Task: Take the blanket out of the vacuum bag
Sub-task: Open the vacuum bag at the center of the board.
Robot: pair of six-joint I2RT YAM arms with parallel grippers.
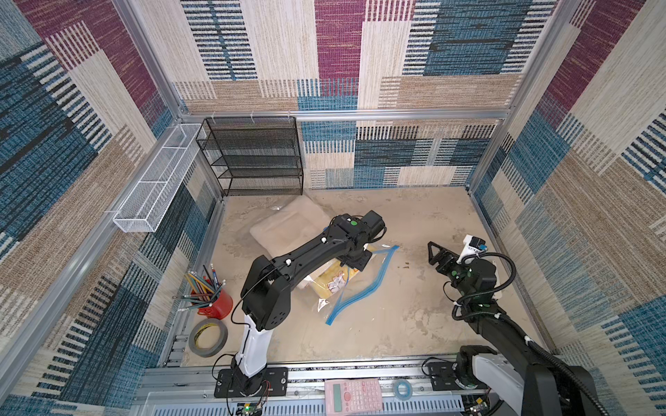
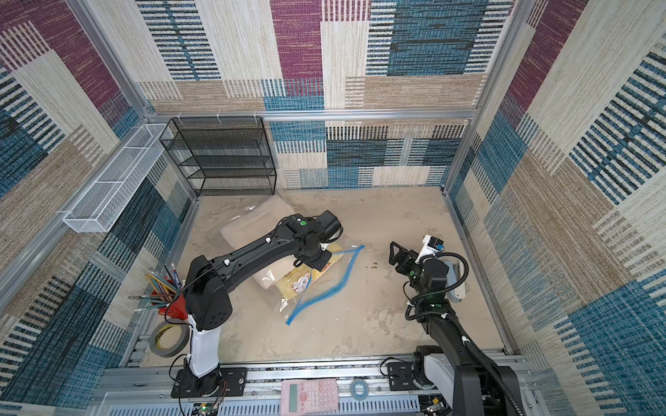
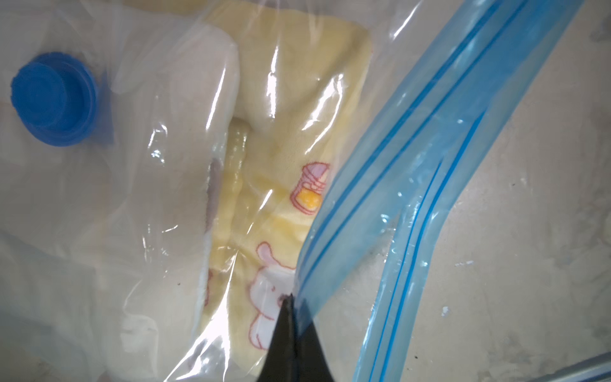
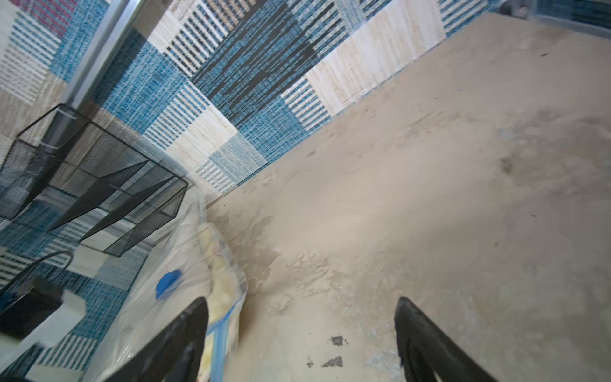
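Observation:
The clear vacuum bag [image 1: 326, 300] lies mid-table in both top views, its blue zip strip [image 1: 360, 288] curling open toward the right. Inside it I see a yellow blanket [image 3: 287, 132] with cartoon prints beside a cream folded cloth [image 3: 172, 165]. In the left wrist view the round blue valve cap [image 3: 53, 99] sits on the plastic. My left gripper [image 3: 290, 299] is shut on the bag's top layer, right at the strip's edge. The right gripper [image 1: 432, 254] hovers open to the right of the bag, holding nothing. In the right wrist view the right gripper [image 4: 301, 301] has bare table between its fingers.
A black mesh shelf [image 1: 252, 155] stands at the back left wall, with a white wire basket [image 1: 155, 180] on the left rail. A red cup of pencils [image 1: 216, 302] and a tape roll [image 1: 208, 336] sit front left. A pink calculator [image 1: 353, 394] lies on the front rail.

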